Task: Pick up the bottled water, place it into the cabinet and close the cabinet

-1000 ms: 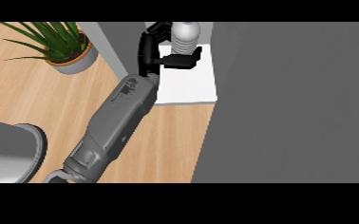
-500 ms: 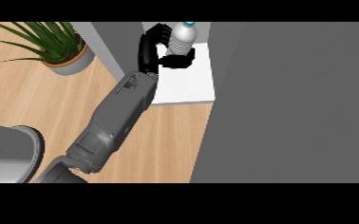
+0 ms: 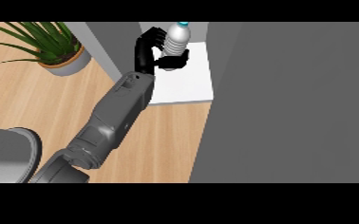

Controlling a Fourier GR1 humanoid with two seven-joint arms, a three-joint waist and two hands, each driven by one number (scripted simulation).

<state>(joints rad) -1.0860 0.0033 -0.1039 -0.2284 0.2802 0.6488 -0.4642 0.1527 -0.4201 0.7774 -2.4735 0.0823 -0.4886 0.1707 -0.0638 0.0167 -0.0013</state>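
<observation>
The bottled water [image 3: 177, 39], clear with a light blue cap, is held in my left hand above the cabinet's white shelf [image 3: 184, 84]. My left hand [image 3: 145, 56] reaches in from the lower left. Its fingers [image 3: 153, 34] curl past the bottle's left side and its thumb [image 3: 173, 61] crosses the bottle's base. The bottle's lower end is hidden behind the thumb. The cabinet's big grey door [image 3: 280, 104] fills the right side of the view and stands open beside the shelf. My right hand does not show.
A potted green plant [image 3: 52, 47] stands on the wooden counter [image 3: 49, 104] at the upper left. A grey cabinet wall [image 3: 116, 42] rises between plant and shelf. A round grey object [image 3: 14, 154] lies at the lower left edge.
My left hand has carried the bottle slightly to the left above the shelf. More of the bottle now shows beside the fingers.
</observation>
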